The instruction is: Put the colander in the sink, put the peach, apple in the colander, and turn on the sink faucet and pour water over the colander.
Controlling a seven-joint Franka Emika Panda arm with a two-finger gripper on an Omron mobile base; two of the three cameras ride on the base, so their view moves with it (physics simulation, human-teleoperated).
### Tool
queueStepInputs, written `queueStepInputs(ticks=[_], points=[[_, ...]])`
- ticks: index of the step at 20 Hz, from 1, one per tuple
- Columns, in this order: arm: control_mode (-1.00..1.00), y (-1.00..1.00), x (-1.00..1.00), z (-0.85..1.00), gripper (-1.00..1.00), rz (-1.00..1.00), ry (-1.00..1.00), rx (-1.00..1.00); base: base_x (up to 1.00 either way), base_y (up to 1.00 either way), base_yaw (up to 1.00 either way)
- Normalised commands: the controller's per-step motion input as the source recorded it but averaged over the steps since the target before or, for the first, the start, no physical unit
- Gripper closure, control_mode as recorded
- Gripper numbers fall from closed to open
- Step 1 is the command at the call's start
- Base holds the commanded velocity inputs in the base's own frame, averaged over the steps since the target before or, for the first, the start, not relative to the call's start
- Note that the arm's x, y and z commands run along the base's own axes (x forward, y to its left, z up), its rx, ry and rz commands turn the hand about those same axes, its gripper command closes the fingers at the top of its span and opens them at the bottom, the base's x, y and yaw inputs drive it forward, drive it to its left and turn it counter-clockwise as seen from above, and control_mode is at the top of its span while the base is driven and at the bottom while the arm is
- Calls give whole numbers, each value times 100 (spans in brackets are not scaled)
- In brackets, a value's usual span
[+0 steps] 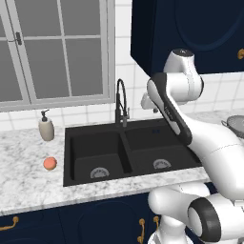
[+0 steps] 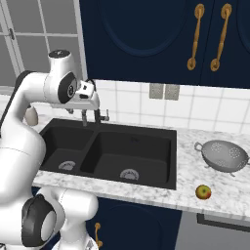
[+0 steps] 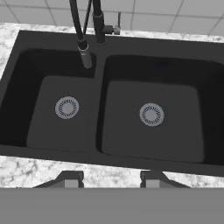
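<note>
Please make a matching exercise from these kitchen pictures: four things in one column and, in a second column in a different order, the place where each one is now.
Things:
1. colander
2. peach
3. apple
4. soap dispenser

Places:
A. on the counter left of the sink, near its front corner
B. on the counter right of the sink, further back
C. by the wall, left of the sink faucet
D. near the counter's front edge, right of the sink

Pairs: 1-B, 2-A, 3-D, 4-C
</note>
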Motion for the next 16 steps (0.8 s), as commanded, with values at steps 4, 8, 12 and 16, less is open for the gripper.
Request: queueStepInputs(ticks=[4,8,12,16], points=[[-100,0,-11,0,-100,0,0,0,0,0,0],[-100,-26,-36,-1,-100,-3,0,0,0,0,0],[-100,-61,-33,-13,-100,-3,0,0,0,0,0],[-100,-74,-24,-17,-100,-2,0,0,0,0,0]])
